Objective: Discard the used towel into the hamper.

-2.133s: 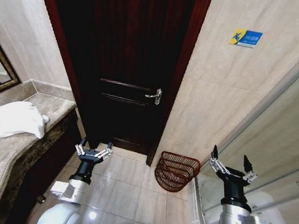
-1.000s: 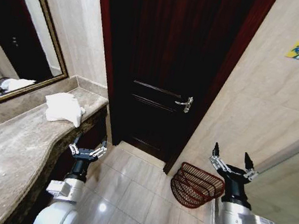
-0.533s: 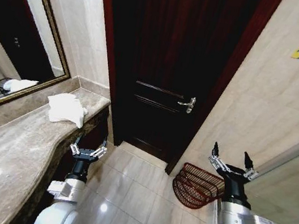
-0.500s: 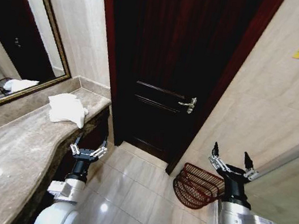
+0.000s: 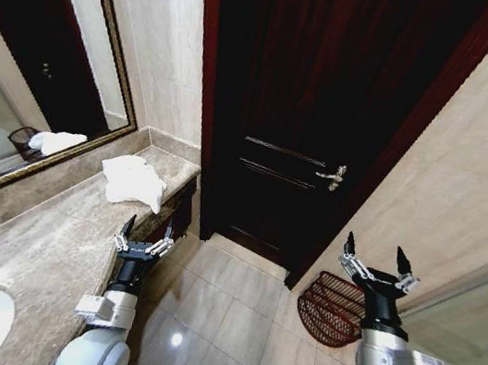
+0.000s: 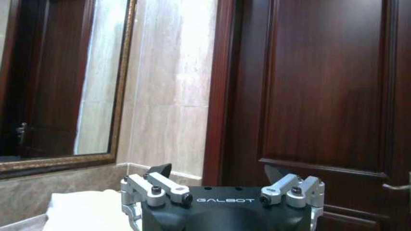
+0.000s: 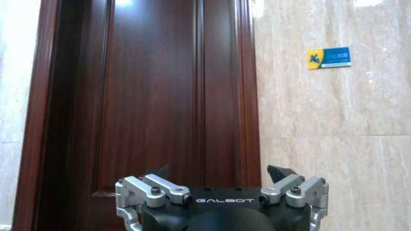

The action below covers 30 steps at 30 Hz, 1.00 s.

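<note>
Counter (image 5: 45,252): 1 towel (image 5: 134,180); floor: 1 hamper (image 5: 332,308); 2 grippers spread.

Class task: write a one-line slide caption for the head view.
Both open grippers, left and right, raised; towel on counter, hamper by door.

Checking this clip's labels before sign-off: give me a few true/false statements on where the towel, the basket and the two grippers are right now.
1. The white towel lies on the stone counter. True.
2. The basket stands on the counter. False: it sits on the floor by the wall, right of the door.
3. The left gripper holds the towel. False: it is open and empty, short of the towel.
4. The right gripper is open and empty. True.
5. The door is closed. True.
</note>
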Available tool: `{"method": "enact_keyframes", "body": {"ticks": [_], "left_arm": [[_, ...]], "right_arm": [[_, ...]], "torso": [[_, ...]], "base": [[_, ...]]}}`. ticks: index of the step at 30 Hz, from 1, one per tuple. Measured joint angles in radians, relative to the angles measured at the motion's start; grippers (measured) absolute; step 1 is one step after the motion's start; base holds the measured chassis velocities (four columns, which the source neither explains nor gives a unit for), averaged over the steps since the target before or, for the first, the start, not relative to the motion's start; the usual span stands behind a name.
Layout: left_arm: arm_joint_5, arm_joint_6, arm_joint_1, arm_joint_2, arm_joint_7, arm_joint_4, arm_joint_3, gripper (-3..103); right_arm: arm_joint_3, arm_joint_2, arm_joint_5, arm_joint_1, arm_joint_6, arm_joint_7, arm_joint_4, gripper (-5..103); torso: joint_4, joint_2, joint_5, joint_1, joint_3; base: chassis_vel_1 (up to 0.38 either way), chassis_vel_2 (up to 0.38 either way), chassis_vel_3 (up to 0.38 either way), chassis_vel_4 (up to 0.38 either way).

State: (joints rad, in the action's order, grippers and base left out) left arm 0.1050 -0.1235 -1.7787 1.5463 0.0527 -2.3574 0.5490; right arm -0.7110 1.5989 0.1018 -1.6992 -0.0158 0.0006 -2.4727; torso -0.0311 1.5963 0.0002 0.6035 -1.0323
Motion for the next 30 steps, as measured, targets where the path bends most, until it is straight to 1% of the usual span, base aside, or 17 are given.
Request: {"method": "enact_keyframes", "body": {"ticks": [7,14,18,19,22,24,25,26,28,30], "left_arm": [[0.0,0.0,0.001,-0.002,0.001,0.003,-0.001,98],[0.0,0.0,0.003,-0.003,-0.001,0.005,0.003,98],[0.005,-0.005,0.004,-0.004,0.002,0.009,0.005,98],[0.005,-0.009,0.005,-0.004,0.004,0.011,0.006,98],[0.008,-0.017,0.005,-0.001,0.007,0.012,0.006,98],[0.015,-0.047,0.007,0.005,0.014,0.02,0.006,99],[0.015,-0.047,0.007,0.005,0.014,0.02,0.006,99],[0.016,-0.06,0.01,0.006,0.015,0.025,0.008,100],[0.017,-0.064,0.012,0.007,0.021,0.028,0.01,101],[0.017,-0.061,0.014,0.01,0.028,0.029,0.009,100]], "right_arm": [[0.002,-0.001,0.0,-0.001,-0.001,-0.001,0.0,100],[0.003,0.002,0.0,0.003,-0.015,-0.001,0.006,100],[0.002,0.002,0.008,0.007,-0.032,-0.001,0.012,100],[0.002,0.002,0.015,0.01,-0.046,-0.001,0.015,100],[0.002,0.001,0.018,0.012,-0.054,-0.002,0.017,100],[0.002,0.001,0.018,0.011,-0.066,-0.008,0.02,100],[0.002,0.001,0.018,0.011,-0.066,-0.008,0.02,100],[0.002,0.001,0.016,0.011,-0.076,-0.013,0.024,100],[0.002,0.002,0.004,0.01,-0.083,-0.021,0.026,100],[0.004,0.002,-0.004,0.008,-0.085,-0.026,0.027,100]], "torso": [[-0.0002,0.0,0.0001,0.0,0.0],[-0.0003,0.0,-0.0002,0.0,0.0],[0.0,0.0,-0.0004,0.0,0.0],[0.0,0.0,-0.0008,0.0,0.0],[-0.0005,0.0,-0.0006,0.0,0.0],[-0.0003,0.0,-0.0003,0.0,0.0],[-0.0003,0.0,-0.0003,0.0,0.0],[-0.0002,0.0,0.0001,0.0,0.0],[-0.0001,0.0,0.0,0.0,0.0],[-0.0002,0.0,0.0001,0.0,0.0]], "base": [[0.003,0.0,0.002,-0.011],[0.123,0.141,-0.131,-0.127],[0.156,0.173,-0.169,-0.169],[0.108,0.099,-0.114,-0.057],[0.071,0.031,-0.035,-0.057],[0.0,0.0,0.0,0.0],[0.0,0.0,0.0,0.0],[-0.05,-0.019,0.043,0.025],[-0.057,-0.032,0.042,0.025],[-0.047,-0.054,0.041,0.015]]}}
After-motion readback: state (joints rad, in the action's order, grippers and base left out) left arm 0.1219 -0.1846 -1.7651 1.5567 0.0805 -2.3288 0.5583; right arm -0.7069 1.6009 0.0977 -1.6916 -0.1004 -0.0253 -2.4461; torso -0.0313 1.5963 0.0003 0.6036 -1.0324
